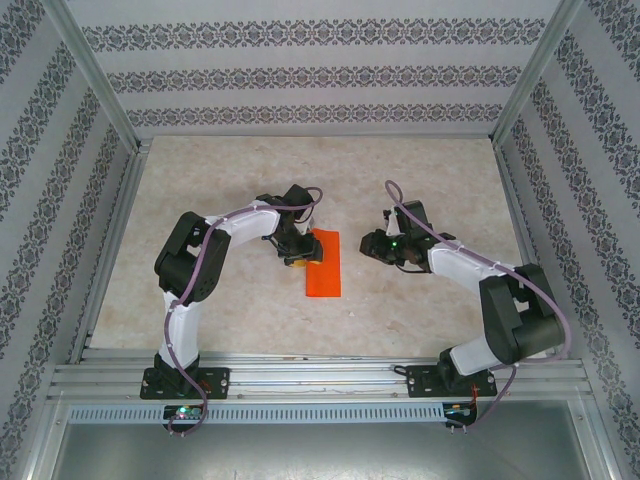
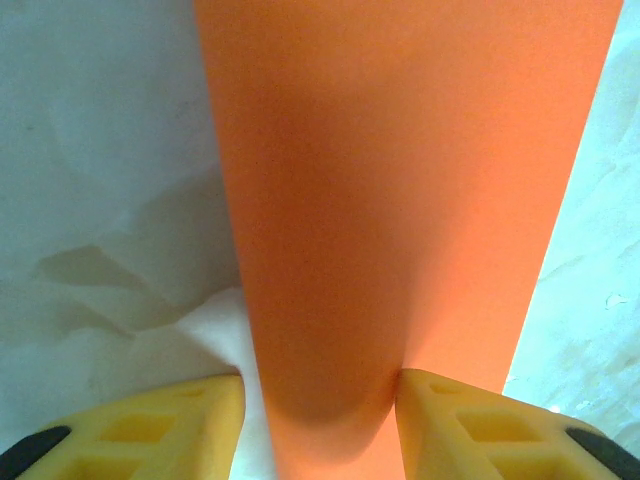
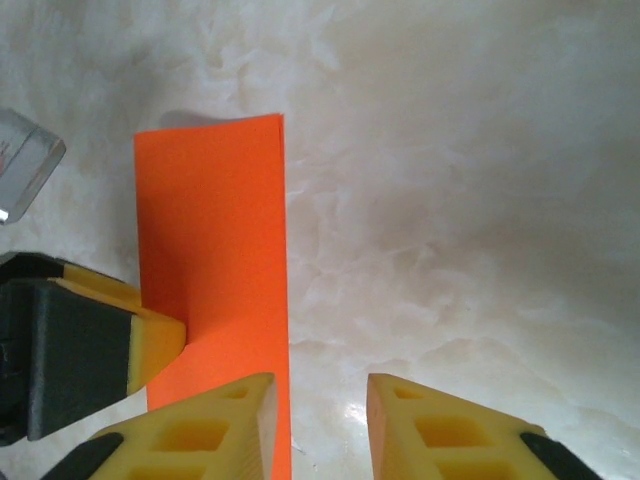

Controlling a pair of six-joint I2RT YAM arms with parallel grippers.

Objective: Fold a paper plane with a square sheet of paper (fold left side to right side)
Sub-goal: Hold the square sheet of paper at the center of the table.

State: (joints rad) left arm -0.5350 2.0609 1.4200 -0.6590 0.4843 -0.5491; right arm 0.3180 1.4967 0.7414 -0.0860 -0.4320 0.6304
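Beneath the spread left tool (image 2: 320, 385), narrow rectangular orange sheet (image 1: 323, 266); right tool (image 3: 320, 390) spread.

top cam: left edge of the sheet of paper (image 1: 323, 270) tucked under left gripper (image 1: 299, 254) | left wrist: paper runs off top and bottom | right wrist: near end cropped, clear thing (image 3: 24, 165) at left edge half cut, no clue what

left pincer (image 1: 297, 256): spread, angled down | right pincer (image 1: 372, 243): spread

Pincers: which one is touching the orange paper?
The left pincer: it rests on the left edge of the orange paper. The right pincer hangs open beside it.
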